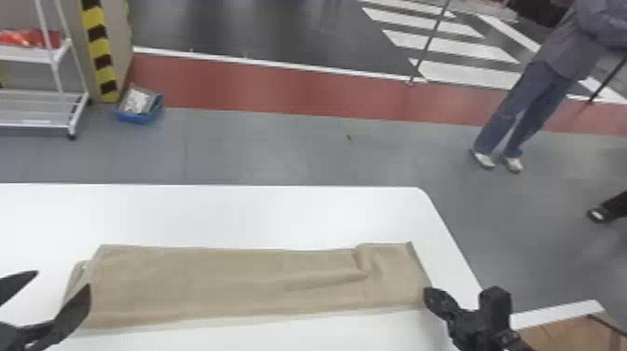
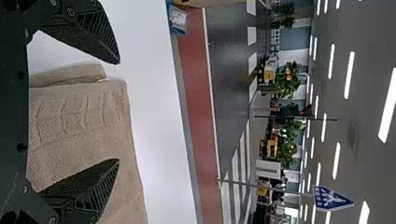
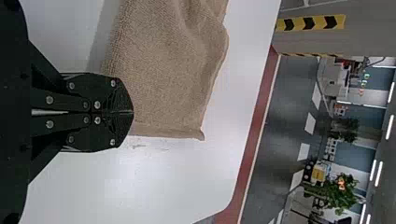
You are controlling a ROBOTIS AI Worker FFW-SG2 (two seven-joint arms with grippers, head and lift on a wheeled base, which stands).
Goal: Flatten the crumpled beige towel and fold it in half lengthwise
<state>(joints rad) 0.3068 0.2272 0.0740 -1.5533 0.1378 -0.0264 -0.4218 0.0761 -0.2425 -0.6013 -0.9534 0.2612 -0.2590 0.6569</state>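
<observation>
Observed white table (image 1: 224,210) below left pincer (image 1: 60,282) and right pincer (image 1: 427,297), with beige towel (image 1: 224,280) stretched lengthwise between them. Found left spread at one end, right pressed together at the other; could not tell if pinching cloth.

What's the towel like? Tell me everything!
The beige towel looks soft and fuzzy. It lies in a long strip across the white table, wrinkled near its right end, another layer peeking out at the left. The open left gripper is by that end. The closed right gripper is at the right end; I can't tell if it's pinching.
</observation>
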